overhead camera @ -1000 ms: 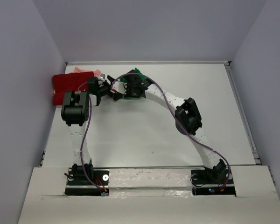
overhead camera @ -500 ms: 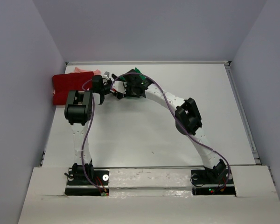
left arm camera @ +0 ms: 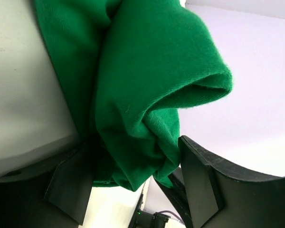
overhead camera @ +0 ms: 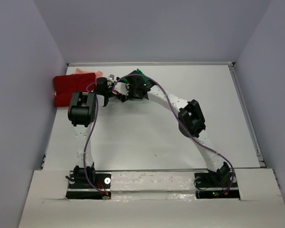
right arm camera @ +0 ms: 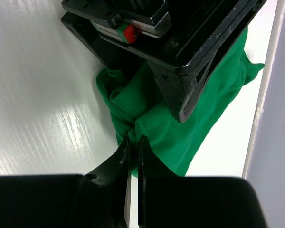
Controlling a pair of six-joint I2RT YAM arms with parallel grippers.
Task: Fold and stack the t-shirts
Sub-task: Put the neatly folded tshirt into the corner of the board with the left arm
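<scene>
Far side of the table [overhead camera: 180, 142], left of centre: I have both arms on the bright green t-shirt [left arm camera: 152, 95]. It lies bunched just right of the dark red shirt [overhead camera: 69, 88] and the salmon-pink one [overhead camera: 88, 72]. My right gripper [right arm camera: 134, 142] is pinched tight on a ridge of green cloth. My left gripper [left arm camera: 133, 183] stands wide apart, with a thick fold between its fingers, unclamped. I judge the green shirt's fold barely begun. Next, the left must close, then the right open and leave the cloth to it.
</scene>
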